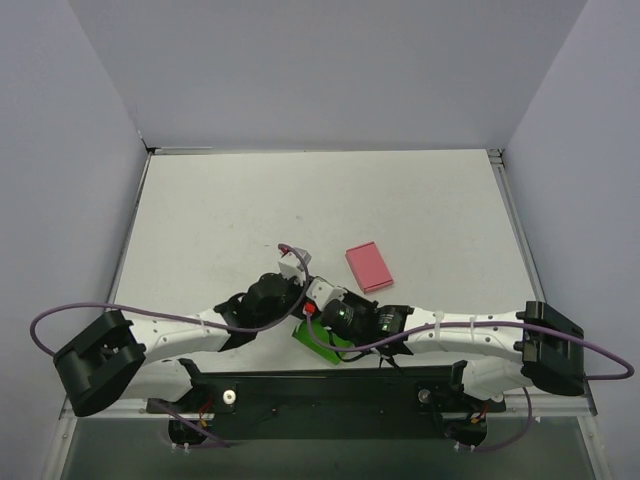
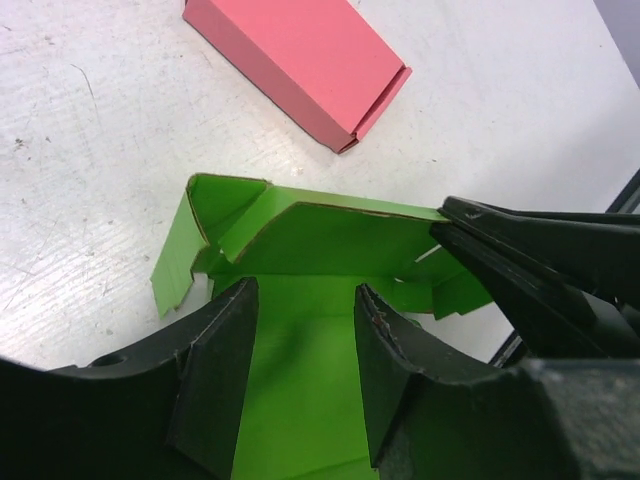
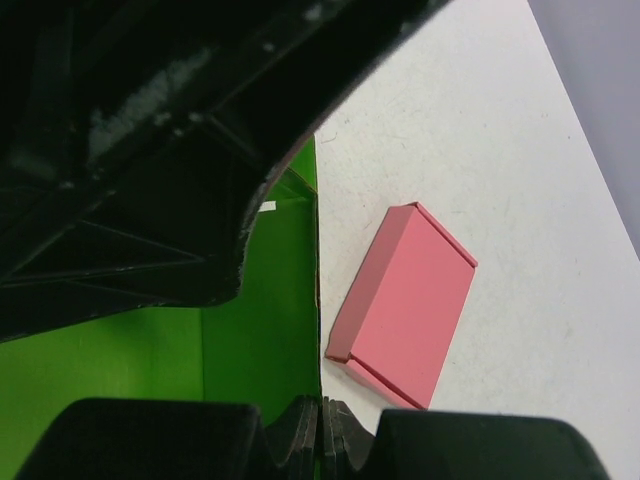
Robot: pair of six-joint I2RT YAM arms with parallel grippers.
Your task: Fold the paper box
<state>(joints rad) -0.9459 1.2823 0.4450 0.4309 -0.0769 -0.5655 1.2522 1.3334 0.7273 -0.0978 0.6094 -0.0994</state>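
The right gripper (image 3: pixel 320 408) pinches its fingers tight on a flap edge of the small bright green thin-card paper box (image 2: pixel 330 240). The left gripper (image 2: pixel 305 295) stands half-parted astride its panel. The box sits near-centre on the white table (image 1: pixel 250 200), with a flat pink rectangular box (image 3: pixel 405 305) just far-right of it.
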